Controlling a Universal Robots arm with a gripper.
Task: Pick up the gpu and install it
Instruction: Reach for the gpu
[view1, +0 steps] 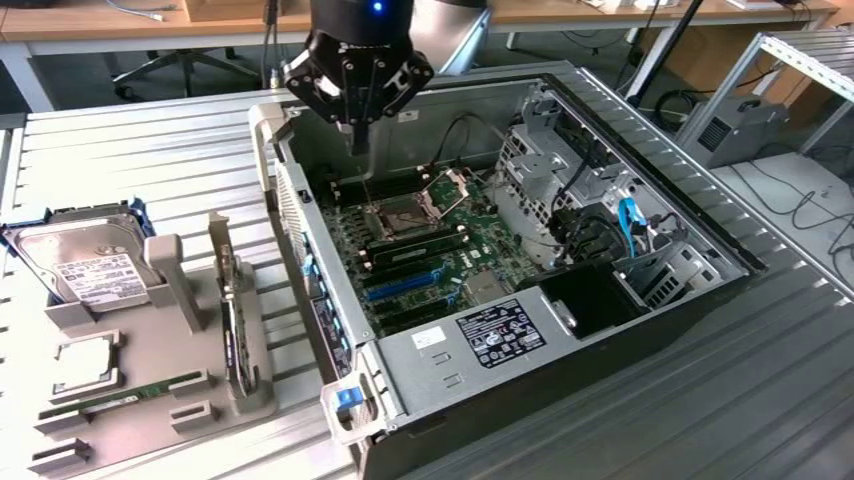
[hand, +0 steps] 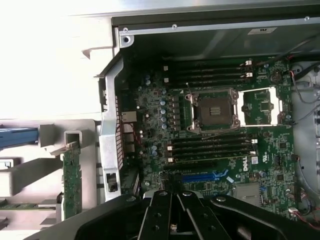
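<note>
Ribbed metal worktop (view1: 134, 150): gripper (view1: 358, 140) closed, holding nothing, over the open case (view1: 694, 215).
Gpu (view1: 230, 320) on edge in holder (view1: 147, 400) near worktop's edge, exterior view's left; an off-centre pinch would likely tilt it.

— The table (view1: 134, 150)?
— Ribbed bare metal, dull sheen.
— And the computer case (view1: 414, 380)?
— Matt grey sheet metal. The holder (view1: 147, 345) looks matt grey plastic; the hard drive (view1: 67, 248) shiny metal, paper label (view1: 100, 282).

Green motherboard (view1: 447, 235) with blue slots (view1: 400, 287); black gripper (view1: 358, 145); silver hard drive (view1: 80, 250), white label (view1: 96, 280).
</note>
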